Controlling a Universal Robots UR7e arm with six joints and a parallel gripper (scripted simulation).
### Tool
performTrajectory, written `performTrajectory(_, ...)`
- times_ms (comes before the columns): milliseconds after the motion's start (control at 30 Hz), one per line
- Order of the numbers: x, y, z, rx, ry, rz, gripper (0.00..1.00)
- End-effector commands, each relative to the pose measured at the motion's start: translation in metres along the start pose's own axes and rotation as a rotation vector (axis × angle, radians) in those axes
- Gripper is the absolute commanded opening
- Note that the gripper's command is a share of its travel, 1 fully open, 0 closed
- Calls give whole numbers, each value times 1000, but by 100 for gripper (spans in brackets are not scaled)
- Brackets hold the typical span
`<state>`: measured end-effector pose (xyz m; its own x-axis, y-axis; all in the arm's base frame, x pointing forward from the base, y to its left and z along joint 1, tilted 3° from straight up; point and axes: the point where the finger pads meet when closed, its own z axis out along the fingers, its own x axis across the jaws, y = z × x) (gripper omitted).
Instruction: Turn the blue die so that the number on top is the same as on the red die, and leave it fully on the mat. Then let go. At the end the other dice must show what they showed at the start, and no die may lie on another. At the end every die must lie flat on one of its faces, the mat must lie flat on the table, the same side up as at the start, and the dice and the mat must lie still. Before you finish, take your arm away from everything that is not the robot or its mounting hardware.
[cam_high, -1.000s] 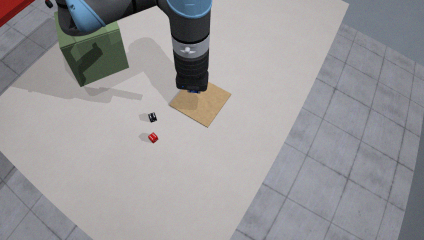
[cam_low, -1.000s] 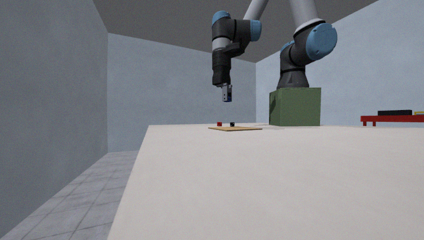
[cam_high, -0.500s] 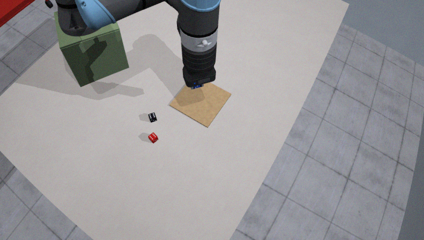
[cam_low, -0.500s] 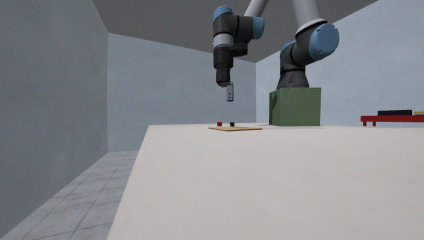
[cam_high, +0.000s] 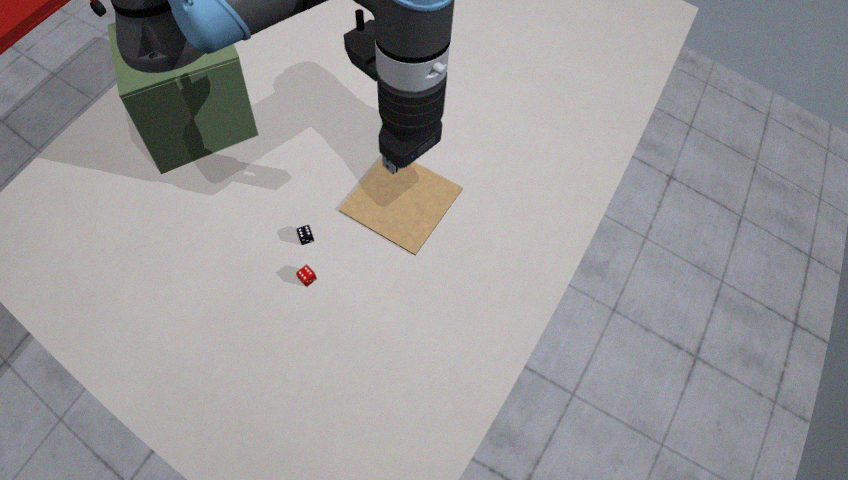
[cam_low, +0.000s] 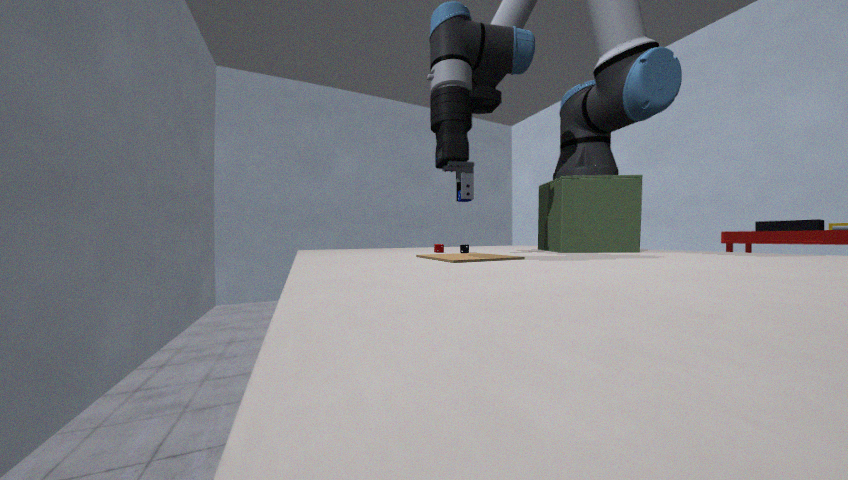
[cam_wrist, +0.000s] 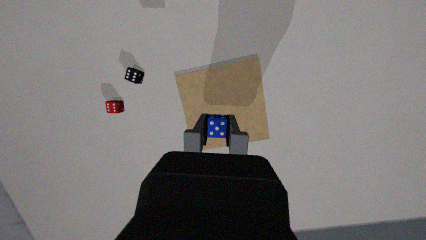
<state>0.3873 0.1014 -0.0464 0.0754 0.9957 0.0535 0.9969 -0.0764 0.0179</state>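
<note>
Pale blue-grey walls and a floor of grey tiles are seen around the table, which is topped in off-white. On it a green block is set, and the arm is mounted on that block. Behind, a red bench is partly shown.

The gripper is held above the table, its 2 fingers partly open and closed on the blue die. The blue die is held in the air, well above the mat. On its face toward the wrist camera, 5 white pips are seen.

The mat is laid flat. Well apart from the gripper, 2 dice are rested on the table beside the mat: the black die and, near it, the red die. On top of each, 6 pips are shown.
</note>
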Motion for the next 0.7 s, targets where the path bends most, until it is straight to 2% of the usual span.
performTrajectory(0, 3, 0, -1, -1, 4, -135, 40)
performTrajectory(367, 8, -1, -1, -1, 4, -287, 40)
performTrajectory(667, 9, -1, -1, -1, 4, -342, 40)
